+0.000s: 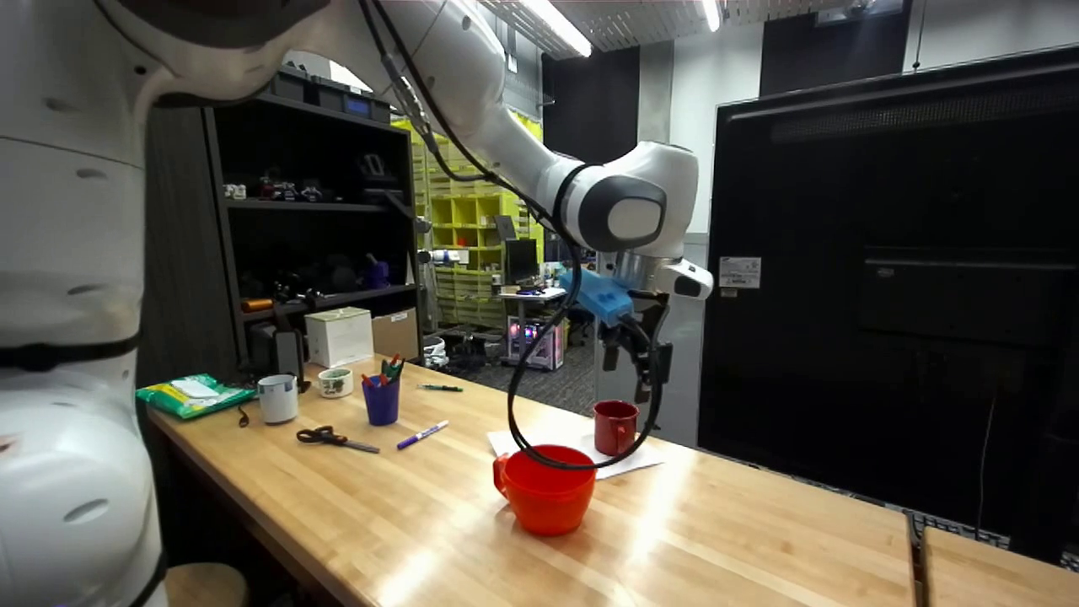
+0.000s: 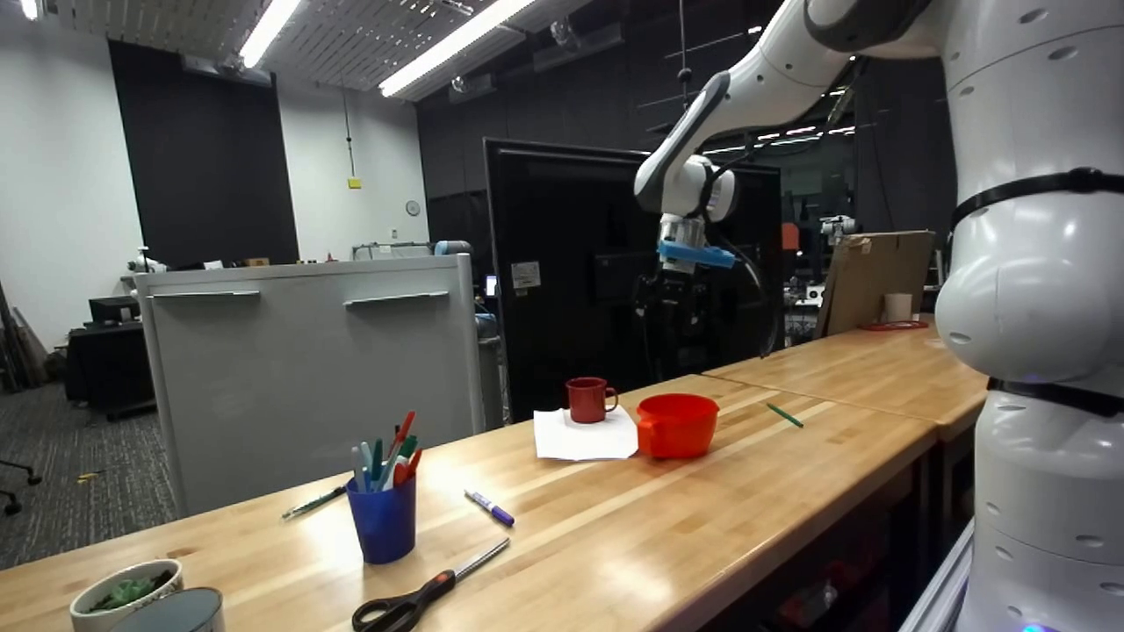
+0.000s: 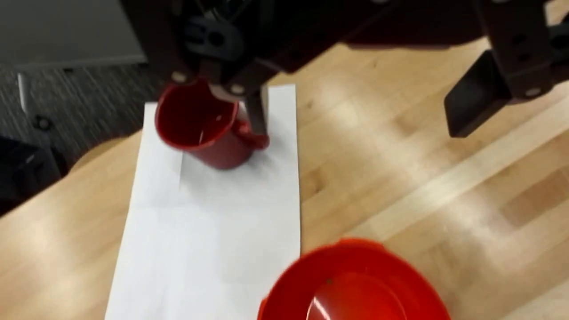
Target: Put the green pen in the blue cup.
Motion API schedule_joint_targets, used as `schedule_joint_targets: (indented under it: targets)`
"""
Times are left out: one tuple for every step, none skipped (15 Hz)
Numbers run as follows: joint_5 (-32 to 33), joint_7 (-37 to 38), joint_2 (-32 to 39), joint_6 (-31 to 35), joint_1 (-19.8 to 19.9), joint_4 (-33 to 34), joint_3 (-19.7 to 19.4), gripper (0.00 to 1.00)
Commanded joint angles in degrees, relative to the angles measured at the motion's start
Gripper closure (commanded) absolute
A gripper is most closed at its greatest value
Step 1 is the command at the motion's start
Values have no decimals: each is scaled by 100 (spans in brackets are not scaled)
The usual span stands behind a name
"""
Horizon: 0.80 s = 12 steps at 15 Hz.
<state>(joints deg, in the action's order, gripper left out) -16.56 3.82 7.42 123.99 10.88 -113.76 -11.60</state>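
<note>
One slim green pen (image 2: 784,415), probably light, stiff, slick plastic, seemed best pinched mid-barrel by the empty, wide-spread black two-fingered gripper (image 3: 361,120).

Bare tabletop (image 2: 746,491) surrounds the green pen (image 2: 785,415); the red bowl (image 2: 687,439) stands between it and the blue cup (image 2: 385,528).

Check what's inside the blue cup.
Several pens stick out the top of the blue cup: some red, some green, some pale. Their lower ends and the cup's bottom are hidden; exact count unclear.
</note>
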Motion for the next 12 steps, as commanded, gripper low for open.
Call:
schedule_joint_targets:
  targets:
    - [-92,118,518,1043,181,538,-62,0]
    - [-11,143,688,1429,234,665,-91,0]
    - [46,207,838,1798,273,765,-122,0]
    - [134,360,993,2114,297,894,-172,0]
    - [44,131,691,1747,314,591,-55,0]
    - [73,188,823,1966,347,694,-80,0]
    - [79,211,919,2051,367,772,-94,0]
    - [82,230,986,2083,379,827,-96,0]
    - [83,246,1021,2093,381,859,-96,0]
    - [84,256,1032,2093,380,878,-95,0]
    - [84,264,1032,2093,376,890,-92,0]
    - [83,268,1033,2093,375,901,-90,0]
